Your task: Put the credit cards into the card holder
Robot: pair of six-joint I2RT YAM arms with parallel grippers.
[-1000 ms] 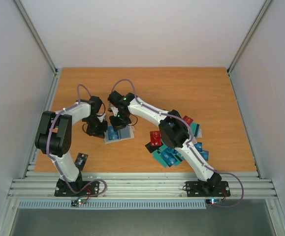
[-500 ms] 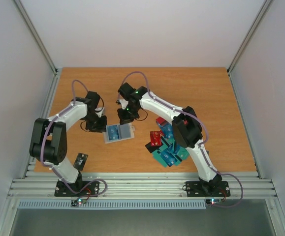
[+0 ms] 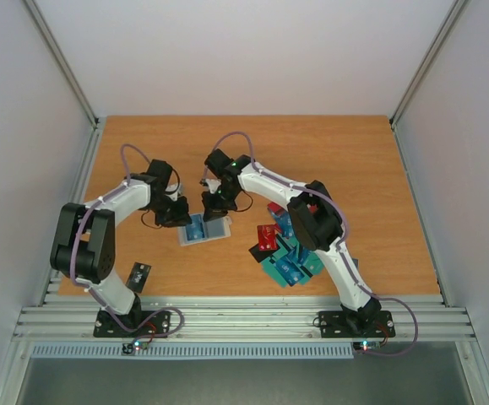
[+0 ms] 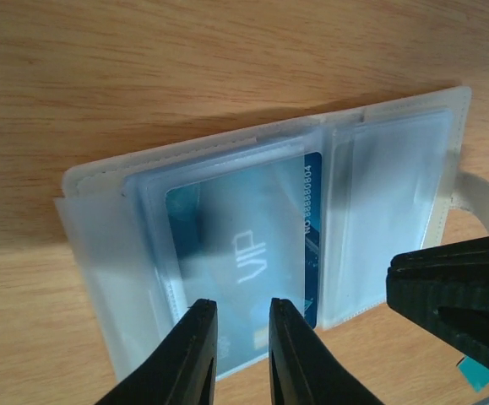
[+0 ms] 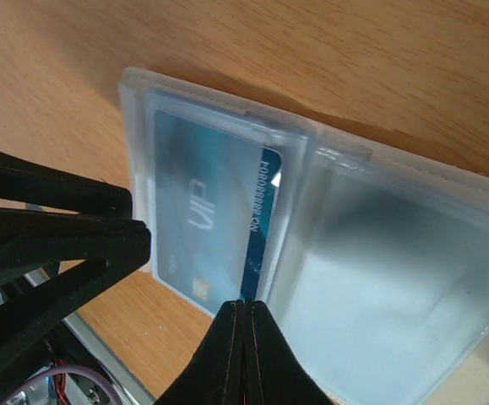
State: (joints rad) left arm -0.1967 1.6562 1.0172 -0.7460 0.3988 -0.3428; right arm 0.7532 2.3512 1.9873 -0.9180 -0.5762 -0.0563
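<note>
Card holder (image 5: pixel 379 278) lies open, just beside right claw (image 5: pixel 246 337).

**Two arms, two pincers, one holder, one sleeved card, one heap**

One table (image 3: pixel 354 160) carries two arms, the left arm (image 3: pixel 113 196) and the right arm (image 3: pixel 269 181), with one pincer each. One holder (image 4: pixel 100 219) lies open beneath the left pincer (image 4: pixel 242 305) and the right pincer (image 5: pixel 244 305), showing two clear sleeves. One teal card (image 4: pixel 244 245) sits in the sleeve just ahead of the left pincer. To the right pincer's right, well apart from it, is one heap (image 3: pixel 282 268). It shows at least five teal or blue cards, at least one red card (image 3: pixel 267 237) and one black. The right arm covers part, so the full count cannot be told. One black piece (image 3: pixel 139 275) lies well behind the left pincer.
</note>
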